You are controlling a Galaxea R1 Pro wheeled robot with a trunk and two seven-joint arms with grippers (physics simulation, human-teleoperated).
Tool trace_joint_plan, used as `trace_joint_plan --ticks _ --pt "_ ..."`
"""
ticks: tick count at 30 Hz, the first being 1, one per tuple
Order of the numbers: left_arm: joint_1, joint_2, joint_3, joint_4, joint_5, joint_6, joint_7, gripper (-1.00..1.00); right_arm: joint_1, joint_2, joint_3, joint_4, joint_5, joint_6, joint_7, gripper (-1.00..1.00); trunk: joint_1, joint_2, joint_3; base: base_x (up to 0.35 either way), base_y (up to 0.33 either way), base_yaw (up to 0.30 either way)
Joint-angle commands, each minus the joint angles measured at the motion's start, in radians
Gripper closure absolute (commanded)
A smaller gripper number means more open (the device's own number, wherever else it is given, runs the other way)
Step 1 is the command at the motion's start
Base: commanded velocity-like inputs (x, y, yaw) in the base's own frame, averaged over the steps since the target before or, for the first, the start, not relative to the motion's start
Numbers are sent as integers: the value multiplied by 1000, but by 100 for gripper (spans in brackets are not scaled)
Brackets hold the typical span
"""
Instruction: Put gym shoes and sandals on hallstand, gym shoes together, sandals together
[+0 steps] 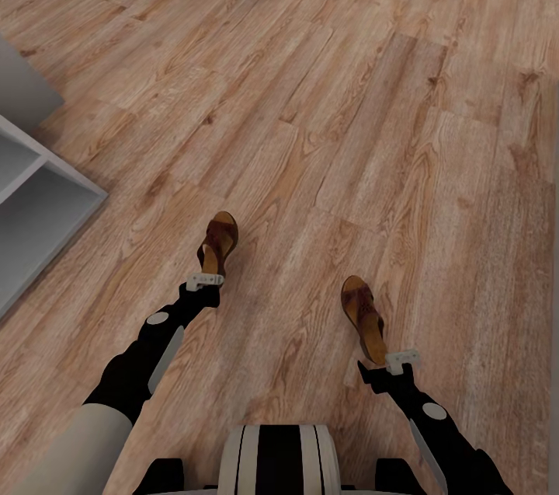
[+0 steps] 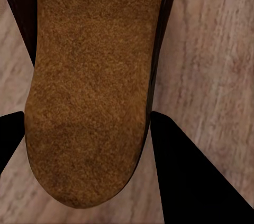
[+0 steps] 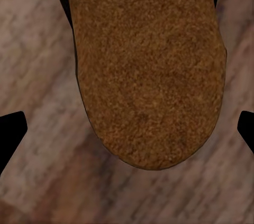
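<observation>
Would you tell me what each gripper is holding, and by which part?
Only one holds a sandal by its heel end: the left gripper is closed on the left sandal. The right gripper meets the right sandal, but its fingers look spread, so it is not holding it.

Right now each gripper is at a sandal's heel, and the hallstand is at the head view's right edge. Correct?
Not quite. The hallstand is at the left edge of the head view. Left gripper and right gripper are each at a sandal's heel.

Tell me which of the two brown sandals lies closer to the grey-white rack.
The flat brown leather sandal at the left end effector; it lies nearer the pale grey-white shoe rack than the other sandal.
</observation>
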Motion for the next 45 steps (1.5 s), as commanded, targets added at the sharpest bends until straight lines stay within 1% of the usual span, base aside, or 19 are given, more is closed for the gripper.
trace_joint_plan --ticks 1,10,19,20,45 --pt "0 1 -2 -1 7 6 -1 100 0 0 0 0 4 -3 2 -100 0 0 0 15 0 0" --pt "0 1 -2 0 7 6 -1 100 0 0 1 -2 4 -2 3 -100 0 0 0 12 0 0" --pt "0 1 -2 0 7 3 -1 100 0 0 1 -3 4 -2 2 -100 0 0 0 90 0 0" --pt "0 1 -2 0 7 3 -1 100 0 0 1 -3 4 -2 2 100 0 0 0 24 0 0" --pt "1 6 3 0 6 -2 -2 100 0 0 3 -3 3 -3 2 100 0 0 0 2 0 0"
